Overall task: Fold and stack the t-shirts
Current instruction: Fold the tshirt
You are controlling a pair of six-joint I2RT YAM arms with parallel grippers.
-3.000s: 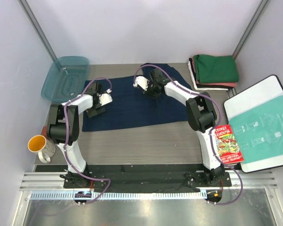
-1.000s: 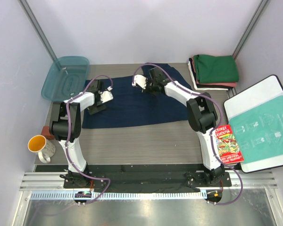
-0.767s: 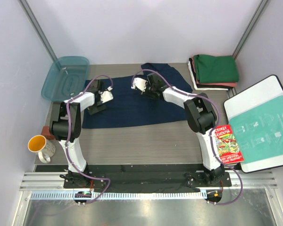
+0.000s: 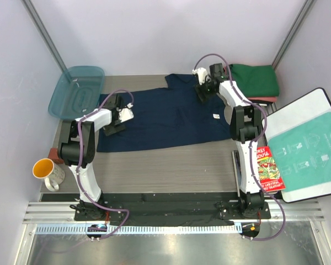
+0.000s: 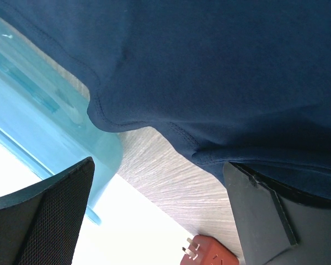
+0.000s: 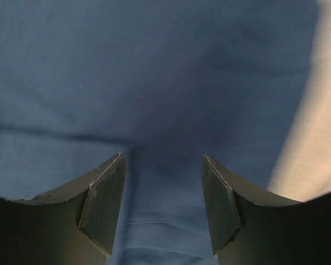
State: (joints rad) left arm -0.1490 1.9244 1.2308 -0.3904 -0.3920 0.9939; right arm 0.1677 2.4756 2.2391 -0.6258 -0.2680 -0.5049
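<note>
On the table (image 4: 154, 165), the navy t-shirt (image 4: 165, 118) now lies unfolded rightward. The right gripper (image 4: 201, 94), moved there, is parted, and the left gripper (image 4: 111, 127) is spread wide.

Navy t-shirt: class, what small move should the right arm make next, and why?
Probably lower the right gripper and pinch the navy t-shirt near its far right corner. The jaws stand open close over the cloth with nothing between them, and the shirt lies spread out, not yet folded.

Navy t-shirt (image 4: 165, 118) flat, unfolded; green-topped folded stack (image 4: 254, 81) far-right.
</note>
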